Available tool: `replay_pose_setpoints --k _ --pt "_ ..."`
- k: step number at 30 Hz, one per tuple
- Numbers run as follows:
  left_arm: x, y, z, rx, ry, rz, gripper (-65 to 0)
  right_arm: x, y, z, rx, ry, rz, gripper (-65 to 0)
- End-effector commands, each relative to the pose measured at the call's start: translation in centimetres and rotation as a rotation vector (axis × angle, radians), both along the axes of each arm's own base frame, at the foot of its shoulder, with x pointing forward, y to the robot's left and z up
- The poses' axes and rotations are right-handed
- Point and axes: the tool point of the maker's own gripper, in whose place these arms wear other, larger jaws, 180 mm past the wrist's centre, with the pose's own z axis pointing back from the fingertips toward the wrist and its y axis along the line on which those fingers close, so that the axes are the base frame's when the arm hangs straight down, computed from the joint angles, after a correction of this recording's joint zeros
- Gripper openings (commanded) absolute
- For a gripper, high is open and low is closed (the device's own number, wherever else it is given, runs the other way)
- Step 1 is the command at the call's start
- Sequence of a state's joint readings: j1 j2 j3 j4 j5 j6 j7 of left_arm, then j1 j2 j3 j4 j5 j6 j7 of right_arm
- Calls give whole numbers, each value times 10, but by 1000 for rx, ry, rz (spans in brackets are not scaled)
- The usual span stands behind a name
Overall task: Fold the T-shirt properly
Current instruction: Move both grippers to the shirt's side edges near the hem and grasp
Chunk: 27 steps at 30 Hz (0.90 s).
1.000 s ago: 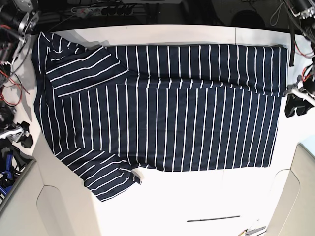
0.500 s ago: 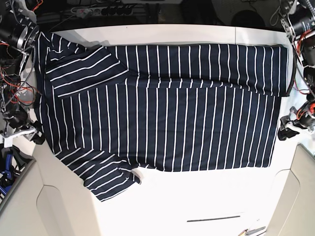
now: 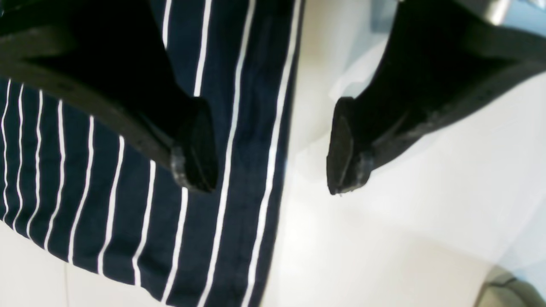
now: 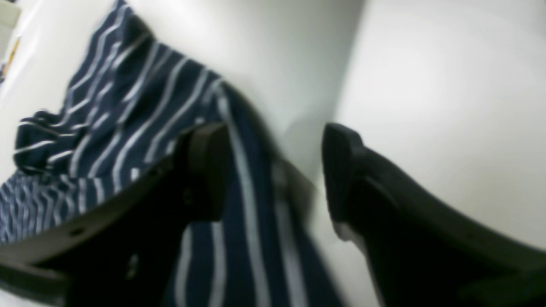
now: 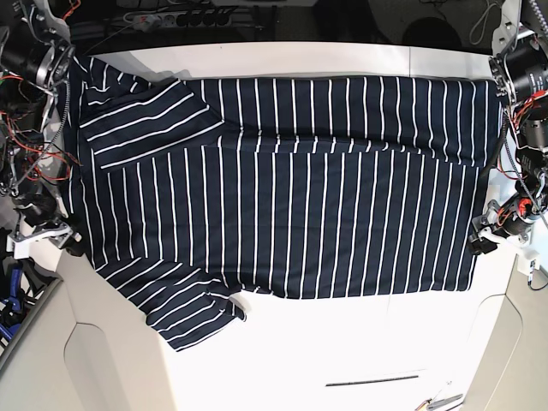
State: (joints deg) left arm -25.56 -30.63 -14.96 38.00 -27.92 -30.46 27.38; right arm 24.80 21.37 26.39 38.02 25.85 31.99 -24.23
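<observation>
T-shirt [image 5: 282,188] soft, limp, light, likely sags | left gripper [image 3: 271,145] spread, straddling hem edge | right gripper [image 4: 273,170] spread over shoulder edge | pinch edges there

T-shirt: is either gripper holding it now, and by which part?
Neither. The left gripper and right gripper are open, each straddling an edge of the T-shirt.

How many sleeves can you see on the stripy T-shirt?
2. On the T-shirt, one sleeve lies folded over the top left of the body in the base view. The other sleeve sticks out at the bottom left, near the table edge.
</observation>
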Motion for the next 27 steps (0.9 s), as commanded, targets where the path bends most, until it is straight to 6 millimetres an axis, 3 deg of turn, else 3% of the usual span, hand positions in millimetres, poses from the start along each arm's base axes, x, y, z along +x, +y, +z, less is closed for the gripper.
replay_pose_setpoints --k 1,8,18,24,27 --pt "12 7 19 12 -49 6 -218 11 1 13 -4 -30 10 -305" --pt "16 -13 11 -22 -49 -10 -218 14 40 -1 39 -15 50 -305" --pt "19 -31 4 -53 -49 -26 -219 13 43 -3 36 -8 57 -305" --pt "19 -32 4 -54 -49 -26 -221 12 44 -4 37 -1 61 -305" --pt "20 -32 4 -54 -50 -26 -328 12 44 -5 38 4 64 -305"
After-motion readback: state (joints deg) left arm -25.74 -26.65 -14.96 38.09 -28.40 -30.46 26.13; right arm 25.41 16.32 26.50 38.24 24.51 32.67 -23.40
